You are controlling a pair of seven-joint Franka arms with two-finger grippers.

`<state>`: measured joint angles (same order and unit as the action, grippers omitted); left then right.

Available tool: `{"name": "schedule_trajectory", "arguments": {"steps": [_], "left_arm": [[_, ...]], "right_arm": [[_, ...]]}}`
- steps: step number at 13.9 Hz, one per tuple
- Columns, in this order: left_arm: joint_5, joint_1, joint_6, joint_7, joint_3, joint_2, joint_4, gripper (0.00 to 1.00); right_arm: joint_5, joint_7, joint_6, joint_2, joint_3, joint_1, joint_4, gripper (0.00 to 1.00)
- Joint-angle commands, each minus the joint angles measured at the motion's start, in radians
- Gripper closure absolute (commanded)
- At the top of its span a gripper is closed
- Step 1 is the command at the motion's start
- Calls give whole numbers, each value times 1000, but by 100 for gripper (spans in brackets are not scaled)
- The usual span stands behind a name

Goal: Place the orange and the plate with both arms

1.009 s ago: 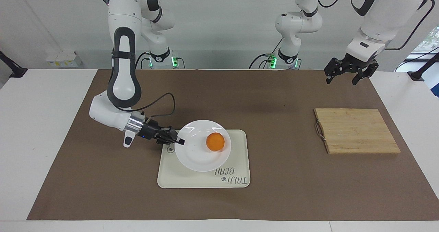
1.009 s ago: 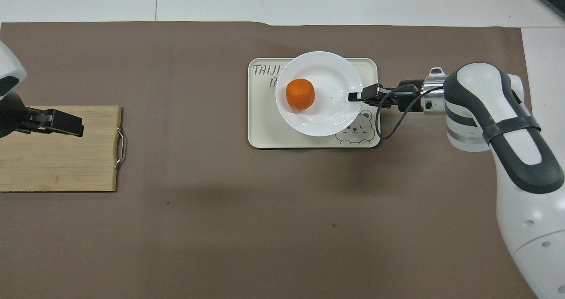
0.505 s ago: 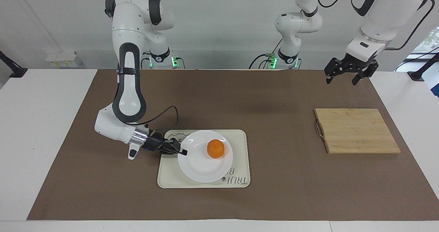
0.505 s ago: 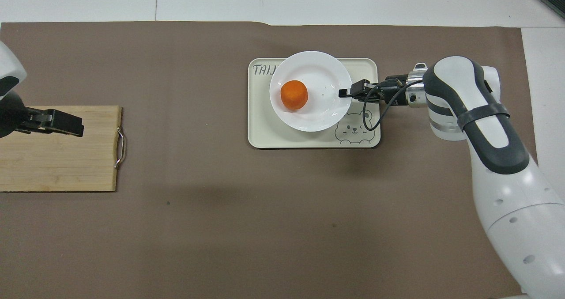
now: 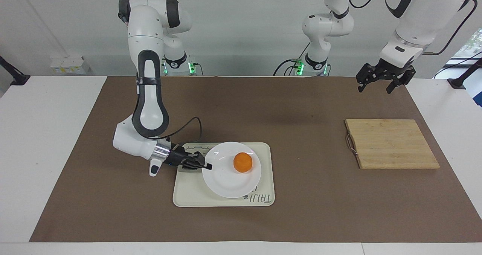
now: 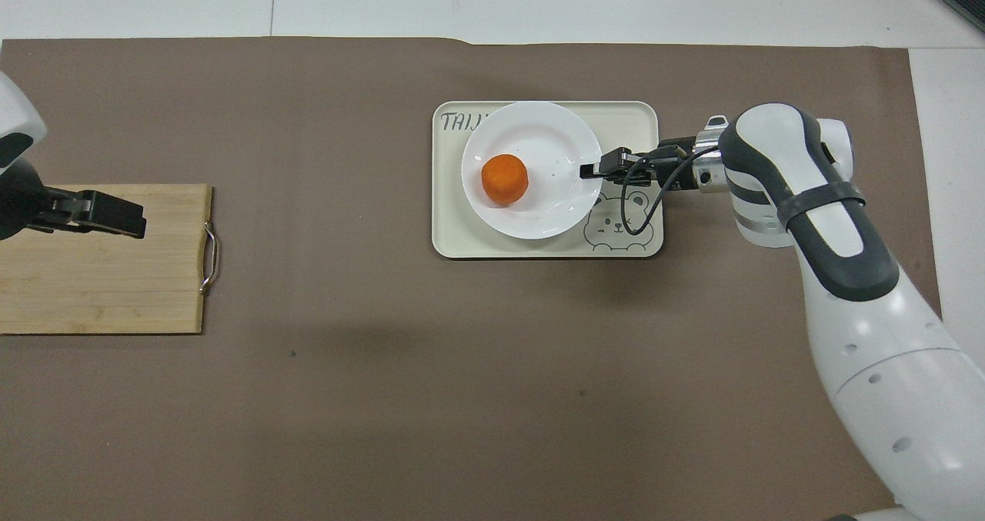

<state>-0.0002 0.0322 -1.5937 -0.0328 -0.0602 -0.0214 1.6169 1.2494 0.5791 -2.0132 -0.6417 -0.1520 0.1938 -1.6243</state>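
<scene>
The white plate [image 5: 226, 179] [image 6: 539, 198] sits low over the cream tray [image 5: 188, 194] [image 6: 454, 236]; I cannot tell whether it touches the tray. The orange [image 5: 243, 162] [image 6: 505, 179] lies on the plate, off-centre toward the left arm's end. My right gripper [image 5: 206, 167] [image 6: 589, 171] reaches in at a downward slant and is shut on the plate's rim at the right arm's end. My left gripper [image 5: 380, 84] [image 6: 115, 215] hangs open and empty, high over the mat by the cutting board, and waits there.
A bamboo cutting board [image 5: 391, 144] [image 6: 100, 282] with a metal handle lies toward the left arm's end. A brown mat [image 5: 301, 209] covers the table. The tray shows a bear drawing [image 6: 619, 228] and lettering beside the plate.
The right gripper has carried the plate, with the orange on it, lower and toward the left arm's end, more squarely over the tray. The left arm has not moved.
</scene>
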Motion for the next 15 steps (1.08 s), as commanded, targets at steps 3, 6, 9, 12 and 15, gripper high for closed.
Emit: {"name": "schedule_trajectory", "arguments": {"steps": [3,6,9,12,15], "left_arm": [[14,-11,-2,-7,-6,-17,20,0],[14,-11,-2,-7,-6,-17,20,0],[14,-11,-2,-7,-6,-17,20,0],[14,-11,-2,-7,-6,-17,20,0],[14,-11,-2,-7,-6,-17,20,0]], "right_arm": [[-2,81,17,-15,6,-23,-12,100],[-17,56,19,-7,5,-20,-12,80],[-91,-40,14,5,0,-5,0,0],[-137,-53,16,34,-8,-11,1,0],[-244,-154,14,85,-14,-14,3,0]]}}
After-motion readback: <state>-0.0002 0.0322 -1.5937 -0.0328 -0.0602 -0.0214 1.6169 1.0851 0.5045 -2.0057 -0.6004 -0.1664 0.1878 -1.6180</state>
